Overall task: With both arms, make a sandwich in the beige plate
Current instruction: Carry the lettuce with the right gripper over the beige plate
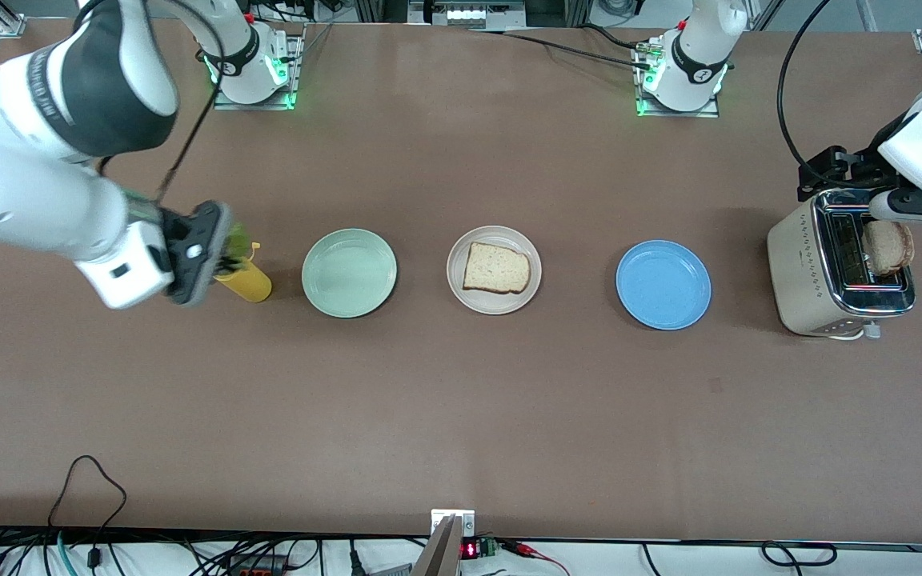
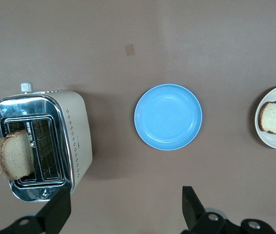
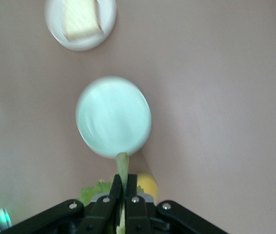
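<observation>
On the beige plate (image 1: 494,270) lies one bread slice (image 1: 496,268); the mint plate (image 1: 349,272) and blue plate (image 1: 663,285) hold nothing. A second slice (image 1: 888,248) stands in the toaster (image 1: 841,264), under the left gripper (image 2: 123,207), whose fingers spread wide. The right gripper (image 3: 124,187) pinches lettuce (image 3: 122,168) over a yellow bottle (image 1: 245,282).

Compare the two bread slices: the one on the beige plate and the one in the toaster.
The slice on the beige plate lies flat; the slice in the toaster stands on edge, sticking out of a slot. The plate slice is squarish, the toaster slice rounder with a darker crust. The plate slice sits mid-table, the other at the left arm's end. Both are light-brown bread.
</observation>
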You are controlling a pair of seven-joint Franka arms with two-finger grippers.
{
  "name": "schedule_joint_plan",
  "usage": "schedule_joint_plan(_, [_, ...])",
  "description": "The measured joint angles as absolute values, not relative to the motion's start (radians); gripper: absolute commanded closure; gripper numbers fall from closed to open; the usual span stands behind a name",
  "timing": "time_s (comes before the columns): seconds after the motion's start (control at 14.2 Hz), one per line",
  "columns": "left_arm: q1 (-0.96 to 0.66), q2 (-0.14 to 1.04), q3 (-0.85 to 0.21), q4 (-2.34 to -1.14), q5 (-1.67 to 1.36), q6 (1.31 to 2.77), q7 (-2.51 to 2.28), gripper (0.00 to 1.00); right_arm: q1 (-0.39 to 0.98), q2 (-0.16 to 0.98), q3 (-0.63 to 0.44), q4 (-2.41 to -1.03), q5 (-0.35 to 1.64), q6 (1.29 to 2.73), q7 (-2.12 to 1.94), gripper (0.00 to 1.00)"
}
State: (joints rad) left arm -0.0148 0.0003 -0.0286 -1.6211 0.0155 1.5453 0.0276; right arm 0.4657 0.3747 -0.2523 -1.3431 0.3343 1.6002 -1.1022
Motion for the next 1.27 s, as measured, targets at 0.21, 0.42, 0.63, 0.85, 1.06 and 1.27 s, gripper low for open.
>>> schedule_joint_plan(0.21, [-0.015,0.000,-0.029,-1.621,0.015,1.545,0.028,0.00,0.549,0.411,-0.250,-1.310,0.415,1.639,-1.036,1.00])
schedule_joint_plan(0.42, [-0.015,0.000,-0.029,-1.621,0.015,1.545,0.028,0.00,0.643,0.479,-0.249,-1.293,0.437,1.764,-0.960,1.00])
schedule_joint_plan(0.63, [-0.015,0.000,-0.029,-1.621,0.015,1.545,0.028,0.00,0.735,0.560,-0.248,-1.291,0.438,1.867,-0.902,1.00])
schedule_joint_plan(0.85, [-0.014,0.000,-0.028,-1.621,0.015,1.545,0.028,0.00,0.788,0.623,-0.248,-1.288,0.439,1.944,-0.896,1.00])
schedule_joint_plan(1.06, [-0.004,0.000,-0.028,-1.621,0.015,1.545,0.028,0.00,0.831,0.671,-0.247,-1.285,0.440,2.034,-0.886,1.00])
schedule_joint_plan(1.27, [-0.001,0.000,-0.028,-1.621,0.015,1.545,0.028,0.00,0.885,0.730,-0.246,-1.284,0.440,2.158,-0.817,1.00])
